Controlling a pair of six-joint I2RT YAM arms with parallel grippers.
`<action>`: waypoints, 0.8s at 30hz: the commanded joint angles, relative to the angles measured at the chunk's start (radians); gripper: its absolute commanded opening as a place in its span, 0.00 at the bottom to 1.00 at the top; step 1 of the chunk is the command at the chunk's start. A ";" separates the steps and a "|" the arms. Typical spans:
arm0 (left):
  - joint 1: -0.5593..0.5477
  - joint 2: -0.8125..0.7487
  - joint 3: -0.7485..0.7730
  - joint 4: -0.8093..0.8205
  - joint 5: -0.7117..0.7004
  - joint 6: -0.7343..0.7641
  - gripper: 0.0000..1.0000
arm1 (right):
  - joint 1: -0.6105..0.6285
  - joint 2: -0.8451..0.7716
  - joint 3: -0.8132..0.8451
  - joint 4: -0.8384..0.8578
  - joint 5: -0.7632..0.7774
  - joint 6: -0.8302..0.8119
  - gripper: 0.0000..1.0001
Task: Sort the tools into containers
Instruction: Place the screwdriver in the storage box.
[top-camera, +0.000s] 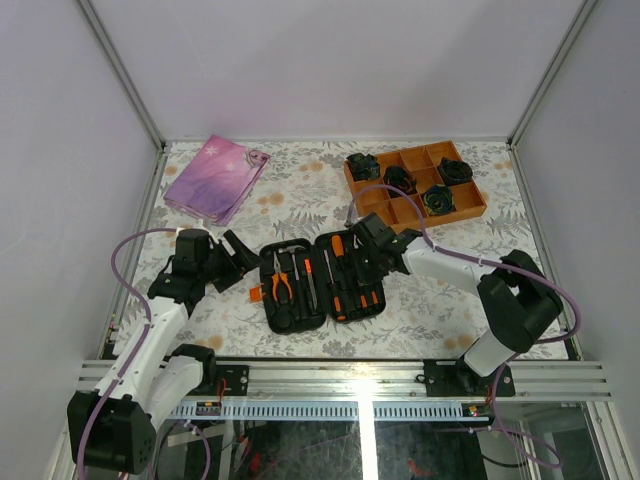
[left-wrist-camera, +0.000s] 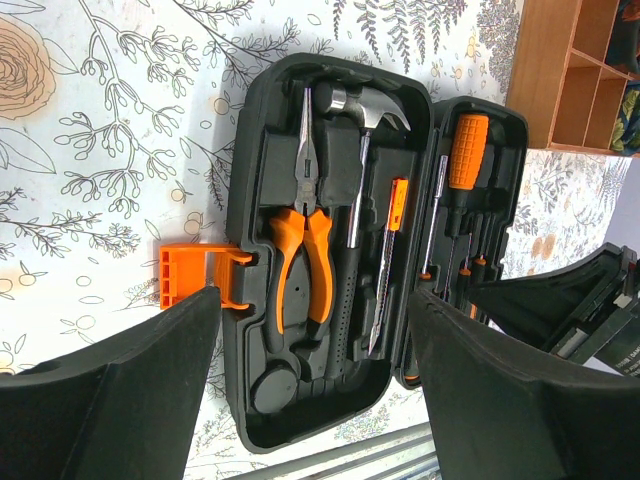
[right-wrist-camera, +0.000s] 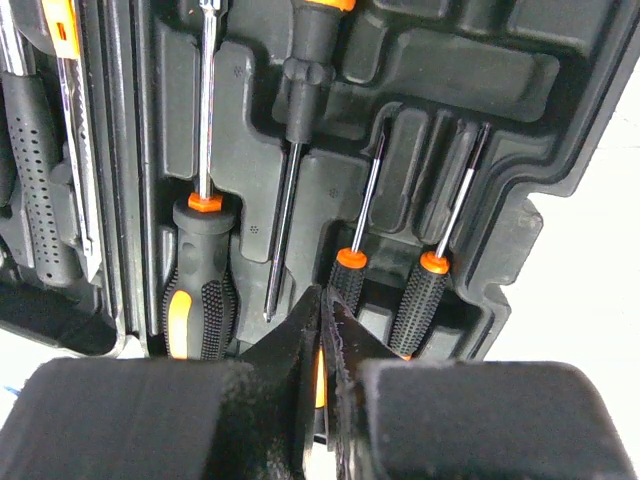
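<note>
**A:** Top external view, left to right. First entry?

**B:** Item one: pink-purple pouch (top-camera: 215, 178), flat on the desk (top-camera: 300, 200), far left corner. Item two: left hand (top-camera: 240, 256), fingers spread wide with nothing between them, just beside the left edge of the tool case (top-camera: 295, 322).

**A:** And the case itself?

**B:** Item three: tool case, black, lying open at the middle of the desk with both halves facing up. There is an orange latch (left-wrist-camera: 190, 278) on its left side.
- **Left half, per the left wrist view:** pliers (left-wrist-camera: 305, 250) with orange grips, hammer (left-wrist-camera: 365, 105), and knife (left-wrist-camera: 393, 235) with an orange slider. Each is seated in a moulded slot.
- **Right half, per the right wrist view:** large screwdriver (right-wrist-camera: 200, 300) with an orange-and-black handle, seated. Beside it are a first thin driver (right-wrist-camera: 348, 272) and a second thin driver (right-wrist-camera: 425, 290), side by side in narrow slots.

**A:** Right hand?

**B:** Item four: right hand (right-wrist-camera: 320, 320), low over the right half of the case. Its fingers are pressed nearly together, with the tips just beside the handle of the first thin driver. A sliver of orange shows in the slit. I cannot tell whether anything is pinched there.

**A:** Last entry?

**B:** Item five: orange compartment tray (top-camera: 410, 212), far right corner of the desk, with black rosette bundles (top-camera: 437, 200) in several compartments.
</note>
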 joint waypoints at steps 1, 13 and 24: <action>0.008 -0.008 0.004 0.050 0.022 0.014 0.73 | 0.015 0.028 0.046 -0.044 0.068 -0.007 0.07; 0.008 -0.011 0.004 0.048 0.025 0.017 0.73 | 0.023 -0.105 -0.004 0.053 0.074 0.000 0.11; 0.008 -0.008 0.006 0.048 0.027 0.022 0.73 | 0.022 -0.033 0.046 -0.038 0.102 0.006 0.12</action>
